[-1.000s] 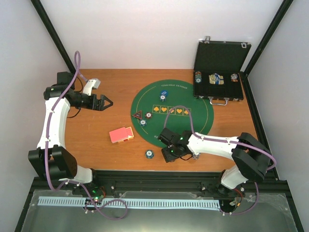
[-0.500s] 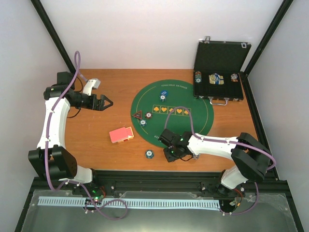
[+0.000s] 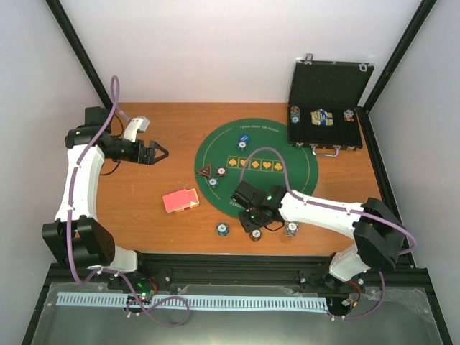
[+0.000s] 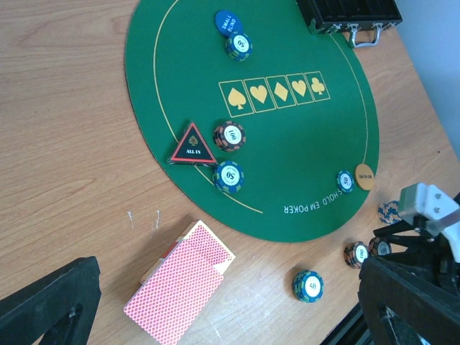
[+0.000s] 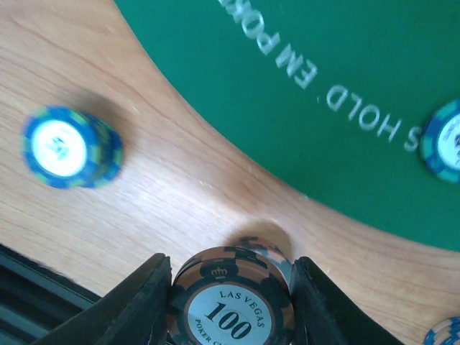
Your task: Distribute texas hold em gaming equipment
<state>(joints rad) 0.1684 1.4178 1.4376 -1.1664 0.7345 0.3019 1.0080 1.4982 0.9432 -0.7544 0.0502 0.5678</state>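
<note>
The right tool (image 3: 253,223) has just drawn its jaws in. A second ago they stood wider over the near edge of the counter (image 3: 144,215); now they are clenched on the brown "100" chip stack (image 5: 231,309), one finger pressing each side. The arm has also swung slightly toward 10 o'clock, uncovering a pale chip stack (image 3: 291,228) at its 3 o'clock. The gripped stack is over bare wood just off the green mat (image 3: 287,183), at the mat's 6 o'clock, with a blue chip stack (image 3: 223,229) at its 9 o'clock (whether the chips have left the wood yet, I cannot tell). The pick looks secured, so releasing it close by likely comes next. The left tool (image 3: 159,152) hangs released, jaws wide, at the counter's 9 o'clock.
</note>
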